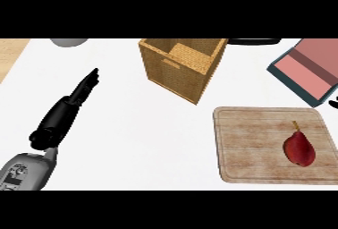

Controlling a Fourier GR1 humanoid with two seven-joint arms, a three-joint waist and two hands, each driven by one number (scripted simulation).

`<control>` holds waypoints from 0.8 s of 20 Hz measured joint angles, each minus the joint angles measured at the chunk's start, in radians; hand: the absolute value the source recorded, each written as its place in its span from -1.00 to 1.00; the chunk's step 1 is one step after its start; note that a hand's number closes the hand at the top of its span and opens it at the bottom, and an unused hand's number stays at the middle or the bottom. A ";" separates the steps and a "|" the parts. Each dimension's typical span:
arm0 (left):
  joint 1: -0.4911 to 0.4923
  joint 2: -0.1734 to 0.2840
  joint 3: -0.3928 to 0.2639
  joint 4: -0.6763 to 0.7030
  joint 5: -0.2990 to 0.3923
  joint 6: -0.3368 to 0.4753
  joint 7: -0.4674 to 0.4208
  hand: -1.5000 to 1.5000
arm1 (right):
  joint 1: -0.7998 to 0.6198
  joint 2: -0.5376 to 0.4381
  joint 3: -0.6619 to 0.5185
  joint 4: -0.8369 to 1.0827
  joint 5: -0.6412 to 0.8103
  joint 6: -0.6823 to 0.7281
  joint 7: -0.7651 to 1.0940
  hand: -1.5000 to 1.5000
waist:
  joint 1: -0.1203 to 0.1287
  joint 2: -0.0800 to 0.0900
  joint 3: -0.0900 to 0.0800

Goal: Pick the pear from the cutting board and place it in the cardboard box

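Note:
A dark red pear [300,148] with a short stem lies on the right half of the wooden cutting board [257,147], at the lower right. The open cardboard box [181,67] stands behind the board, near the top centre, its opening facing up. My left hand [66,109] shows at the left over the white counter, fingers straight and pointing up toward the far edge, holding nothing, well away from the pear and the box. My right hand just shows at the right edge of the head view.
A pink tray with a dark blue-grey rim [307,71] sits at the upper right. A grey round object [69,42] is cut off at the top left. A dark object [254,41] lies at the top edge behind the box.

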 measured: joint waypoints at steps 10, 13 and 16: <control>0.004 -0.028 0.062 -0.001 -0.022 -0.061 0.009 0.00 | -0.127 0.169 0.125 -0.001 0.058 0.114 0.234 -1.00 | -0.010 -0.002 0.001; 0.006 -0.047 0.072 0.008 -0.044 -0.067 -0.001 0.00 | -0.149 0.193 0.134 0.035 0.118 0.129 0.227 -1.00 | -0.011 -0.001 0.002; 0.011 -0.051 0.091 -0.009 -0.050 -0.084 0.014 0.00 | -0.147 0.238 0.169 0.067 0.212 0.108 0.207 -1.00 | -0.011 -0.002 0.002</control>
